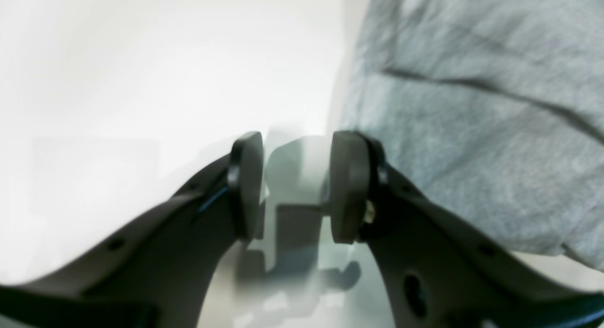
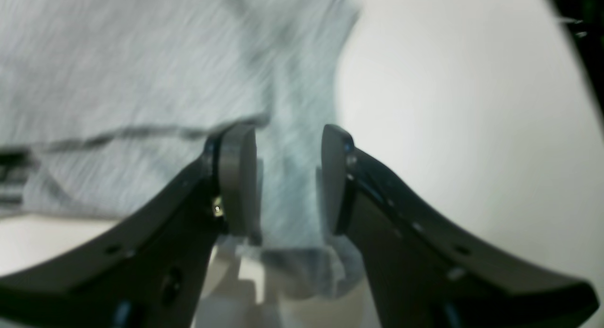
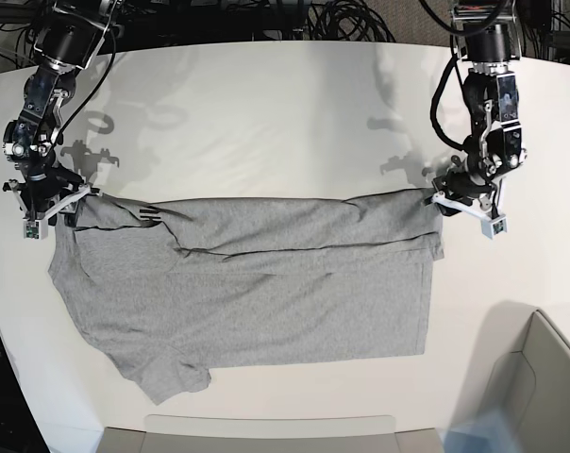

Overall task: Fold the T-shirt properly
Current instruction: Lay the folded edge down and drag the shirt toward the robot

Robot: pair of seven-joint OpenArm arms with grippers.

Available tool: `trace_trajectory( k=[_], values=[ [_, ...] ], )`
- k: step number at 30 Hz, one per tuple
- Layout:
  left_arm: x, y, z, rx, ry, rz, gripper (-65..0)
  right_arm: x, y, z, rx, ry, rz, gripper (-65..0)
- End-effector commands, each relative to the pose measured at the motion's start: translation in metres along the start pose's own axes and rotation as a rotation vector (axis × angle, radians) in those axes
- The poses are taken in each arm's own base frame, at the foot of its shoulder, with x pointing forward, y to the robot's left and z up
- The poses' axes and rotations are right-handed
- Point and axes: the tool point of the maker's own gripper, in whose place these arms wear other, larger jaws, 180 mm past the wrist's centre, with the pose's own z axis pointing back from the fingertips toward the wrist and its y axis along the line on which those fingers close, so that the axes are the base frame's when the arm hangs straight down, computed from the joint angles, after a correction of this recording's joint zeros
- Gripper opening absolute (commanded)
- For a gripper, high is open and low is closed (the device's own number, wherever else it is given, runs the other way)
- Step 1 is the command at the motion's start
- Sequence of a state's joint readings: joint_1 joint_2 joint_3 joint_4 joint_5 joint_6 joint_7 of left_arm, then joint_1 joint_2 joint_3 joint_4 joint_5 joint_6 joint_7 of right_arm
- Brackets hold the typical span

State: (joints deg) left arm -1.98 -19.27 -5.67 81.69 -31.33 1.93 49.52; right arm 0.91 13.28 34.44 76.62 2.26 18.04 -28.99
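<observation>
The T-shirt lies flat across the middle of the white surface in the base view, one long edge folded over into a band along its upper side, a sleeve sticking out at lower left. Lettering not visible here, grey side up.

Risks as we judge them: the folded band is loose and wrinkled, w/ a dark crease running across it. If either tool drags on cloth while pulling away, the band could peel open or skew. In the right wrist view the cloth sits betw. the pads, so that corner is the likelier snag. The lower-left sleeve is bunched; any next fold over it would probably trap a lump.

Right tool: pads spread apart, a strip of grey fabric between them but not pinched as far as we can tell (view is blurred, so contact w/ one pad can't be ruled out). In the base view it sits at the band's left end, far left of frame, arm coming down from the upper-left corner, wrist bent low to the surface.

Left tool: pads spread, only bare surface and shadow between them, shirt edge just beside it on the right of the wrist view. In the base view it's at the band's right end, arm dropping from the upper right, tool low over the surface.
</observation>
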Motion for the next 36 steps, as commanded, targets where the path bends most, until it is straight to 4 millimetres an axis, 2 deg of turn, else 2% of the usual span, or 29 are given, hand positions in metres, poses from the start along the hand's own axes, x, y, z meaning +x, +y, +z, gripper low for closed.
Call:
trace_trajectory(
  k=[1, 4, 10, 13, 17, 19, 21, 23, 25, 26, 29, 31, 33, 36],
  values=[
    [0.020, -0.002, 0.008, -0.013, -0.062, -0.016, -41.1, 0.022, -0.012, 0.003, -0.020, -0.063, 0.004, -41.6],
    [0.019, -0.012, 0.014, -0.049, -0.074, -0.052, -41.1, 0.019, -0.018, 0.005, -0.035, -0.062, -0.007, -41.5],
    [0.011, -0.019, 0.014, -0.074, -0.026, -0.081, -41.0, 0.018, -0.015, 0.003, -0.030, -0.058, -0.004, -41.5],
    [-0.004, -0.019, 0.005, -0.099, 0.026, -0.111, -40.0, 0.006, -0.015, -0.001, -0.024, -0.024, -0.018, -41.5],
    [-0.012, -0.015, -0.013, -0.086, 0.078, -0.074, -39.6, -0.010, -0.015, -0.007, -0.018, 0.017, -0.034, -41.5],
    [-0.016, -0.014, -0.016, -0.086, 0.085, -0.074, -39.7, -0.018, -0.015, -0.009, -0.016, 0.038, -0.043, -41.5],
    [-0.018, -0.025, -0.015, -0.146, 0.086, -0.131, -42.6, -0.027, -0.015, -0.011, -0.013, 0.060, -0.051, -41.7],
    [-0.018, -0.033, -0.013, -0.195, 0.085, -0.182, -50.6, -0.031, -0.015, -0.012, -0.011, 0.071, -0.053, -42.5],
    [-0.019, -0.031, -0.013, -0.191, 0.091, -0.178, -63.5, -0.036, -0.009, -0.014, 0.002, 0.086, -0.045, -45.5],
    [-0.019, -0.028, -0.013, -0.181, 0.093, -0.167, -65.0, -0.038, -0.008, -0.015, 0.008, 0.097, -0.029, -48.2],
    [-0.020, -0.023, -0.014, -0.160, 0.097, -0.152, -65.0, -0.046, -0.019, -0.017, -0.001, 0.136, -0.009, -58.8],
    [-0.029, -0.017, -0.013, -0.150, 0.114, -0.150, -65.0, -0.046, -0.028, -0.021, -0.013, 0.147, -0.017, -65.0],
    [-0.033, -0.006, -0.010, -0.134, 0.114, -0.124, -65.0, -0.050, -0.047, -0.019, -0.038, 0.173, -0.002, -65.0],
    [-0.034, 0.012, 0.001, -0.104, 0.092, -0.103, -65.0, -0.055, -0.057, -0.017, -0.051, 0.192, 0.006, -65.0]
  ],
)
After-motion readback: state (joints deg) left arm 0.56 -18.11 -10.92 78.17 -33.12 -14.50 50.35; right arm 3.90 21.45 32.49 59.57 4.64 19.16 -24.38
